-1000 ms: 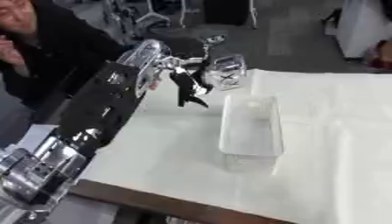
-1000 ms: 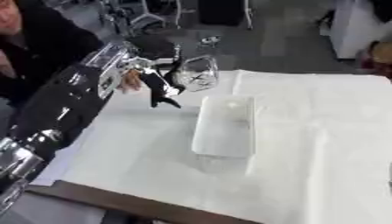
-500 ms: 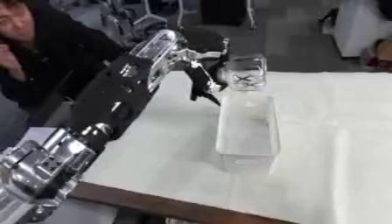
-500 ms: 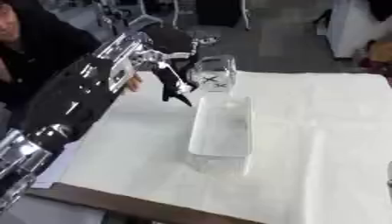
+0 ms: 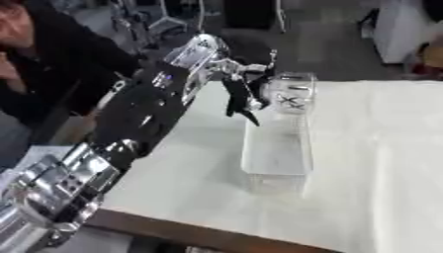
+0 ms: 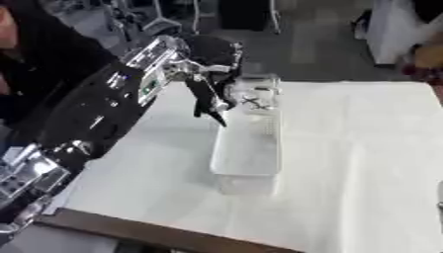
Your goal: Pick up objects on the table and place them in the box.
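Note:
My left arm reaches in from the lower left, and my left hand (image 5: 241, 95) is at the far end of the clear plastic box (image 5: 277, 157). Its dark fingers curl round a small clear container (image 5: 291, 94) with black marks on its side. The container hangs just above the box's far end, tilted slightly. The long, narrow box stands on the white tablecloth (image 5: 380, 148), and nothing shows inside it. A thin grey sliver (image 6: 439, 191) at the right edge of the right eye view may be my right hand.
The table's near edge (image 5: 199, 232) runs along the bottom, its left edge beside my arm. A person in dark clothes (image 5: 52, 64) sits at the far left, off the table. Chairs and equipment stand on the floor beyond.
My left hand has carried the clear container to the right, from left of the box to over its far end.

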Robot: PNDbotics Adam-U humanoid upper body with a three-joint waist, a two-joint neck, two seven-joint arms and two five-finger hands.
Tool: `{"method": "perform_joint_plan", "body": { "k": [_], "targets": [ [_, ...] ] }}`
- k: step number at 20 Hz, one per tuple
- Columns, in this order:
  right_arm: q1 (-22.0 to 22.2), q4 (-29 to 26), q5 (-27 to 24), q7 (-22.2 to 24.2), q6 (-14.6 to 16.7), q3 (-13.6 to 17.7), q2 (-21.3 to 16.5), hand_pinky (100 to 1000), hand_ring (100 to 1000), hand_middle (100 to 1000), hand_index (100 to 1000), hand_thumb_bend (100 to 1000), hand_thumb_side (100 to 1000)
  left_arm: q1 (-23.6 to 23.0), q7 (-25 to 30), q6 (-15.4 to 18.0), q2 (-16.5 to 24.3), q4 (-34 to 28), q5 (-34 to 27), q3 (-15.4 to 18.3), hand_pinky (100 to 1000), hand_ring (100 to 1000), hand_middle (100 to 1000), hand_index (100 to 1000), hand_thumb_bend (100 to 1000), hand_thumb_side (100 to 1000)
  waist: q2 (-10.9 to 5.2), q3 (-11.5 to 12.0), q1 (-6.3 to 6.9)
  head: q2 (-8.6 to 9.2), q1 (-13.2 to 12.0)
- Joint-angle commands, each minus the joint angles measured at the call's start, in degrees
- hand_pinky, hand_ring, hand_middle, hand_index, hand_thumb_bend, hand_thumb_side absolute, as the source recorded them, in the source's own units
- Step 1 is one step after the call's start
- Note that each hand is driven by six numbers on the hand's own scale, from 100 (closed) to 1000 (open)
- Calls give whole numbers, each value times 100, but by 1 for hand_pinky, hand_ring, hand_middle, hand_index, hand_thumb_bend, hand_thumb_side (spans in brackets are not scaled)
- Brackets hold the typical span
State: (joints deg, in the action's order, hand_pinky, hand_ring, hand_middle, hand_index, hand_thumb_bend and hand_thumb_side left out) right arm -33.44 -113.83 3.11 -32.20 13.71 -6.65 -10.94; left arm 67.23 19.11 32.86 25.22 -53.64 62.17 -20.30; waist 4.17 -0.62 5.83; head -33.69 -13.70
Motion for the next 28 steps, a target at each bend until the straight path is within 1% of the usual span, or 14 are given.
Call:
{"method": "perform_joint_plan", "body": {
  "k": [1, 3, 5, 9, 15, 18, 19, 21, 22, 24, 25, 26, 27, 28],
  "targets": [
    [-112, -76, 12, 19, 16, -16, 29, 475, 537, 607, 870, 100, 1000, 214, -48, 121, 17, 32, 371, -7, 100, 100, 100, 134, 100, 480, -87, -12, -12, 92, 60],
    [-120, -76, 12, 20, 19, -18, 38, 475, 537, 607, 871, 100, 1000, 251, -130, 239, -34, 86, 626, -23, 100, 100, 100, 148, 100, 551, -82, -23, -8, 119, 76],
    [-122, -76, 11, 21, 17, -20, 44, 475, 537, 607, 871, 100, 1000, 291, -259, 371, -71, 96, 951, -57, 100, 100, 100, 156, 100, 544, -80, -30, -1, 117, 66],
    [-128, -76, 10, 23, 19, -25, 54, 475, 537, 607, 871, 100, 1000, 339, -575, 634, -144, 172, 1840, -119, 100, 100, 100, 149, 100, 545, -77, -41, 10, 91, 34],
    [-122, -76, 12, 27, 18, -30, 37, 475, 537, 607, 871, 100, 1000, 499, -870, 973, -241, 744, 2947, -141, 100, 100, 100, 131, 100, 556, -76, -37, 28, 47, 15],
    [-115, -76, 13, 32, 16, -35, 22, 474, 537, 606, 871, 100, 1000, 630, -1177, 1167, -338, 968, 3600, -209, 100, 100, 100, 131, 100, 562, -72, -31, 38, 26, 6],
    [-115, -76, 14, 33, 16, -35, 18, 474, 537, 606, 871, 100, 1000, 666, -1354, 1227, -374, 1017, 3825, -229, 102, 100, 100, 132, 100, 654, -71, -32, 42, 19, 3],
    [-116, -76, 15, 35, 17, -37, 15, 474, 537, 606, 871, 100, 1000, 735, -1820, 1337, -435, 990, 4336, -316, 235, 116, 100, 144, 100, 586, -70, -36, 49, 5, 0],
    [-117, -76, 15, 36, 17, -38, 16, 475, 537, 606, 871, 100, 1000, 773, -2095, 1387, -462, 937, 4648, -388, 386, 262, 126, 180, 100, 628, -71, -39, 55, -5, -6],
    [-116, -76, 17, 35, 17, -38, 16, 475, 537, 606, 872, 100, 1000, 829, -2666, 1466, -506, 866, 5321, -518, 550, 433, 284, 265, 100, 711, -73, -43, 69, -30, -27],
    [-117, -76, 18, 36, 17, -39, 17, 475, 537, 606, 872, 100, 1000, 845, -2941, 1479, -525, 865, 5659, -563, 546, 418, 240, 224, 100, 711, -74, -46, 77, -37, -45],
    [-119, -76, 19, 34, 17, -39, 20, 476, 537, 606, 872, 100, 1000, 848, -3189, 1477, -542, 920, 5980, -574, 536, 410, 225, 210, 100, 711, -74, -50, 83, -41, -59],
    [-121, -76, 20, 30, 19, -36, 23, 476, 537, 606, 872, 100, 1000, 846, -3426, 1485, -564, 1024, 6266, -552, 567, 439, 267, 258, 100, 754, -74, -54, 88, -44, -64],
    [-123, -76, 23, 26, 20, -34, 27, 476, 537, 606, 873, 100, 1000, 848, -3642, 1490, -580, 1144, 6532, -512, 613, 483, 327, 308, 100, 764, -74, -56, 91, -47, -63]
  ]
}}
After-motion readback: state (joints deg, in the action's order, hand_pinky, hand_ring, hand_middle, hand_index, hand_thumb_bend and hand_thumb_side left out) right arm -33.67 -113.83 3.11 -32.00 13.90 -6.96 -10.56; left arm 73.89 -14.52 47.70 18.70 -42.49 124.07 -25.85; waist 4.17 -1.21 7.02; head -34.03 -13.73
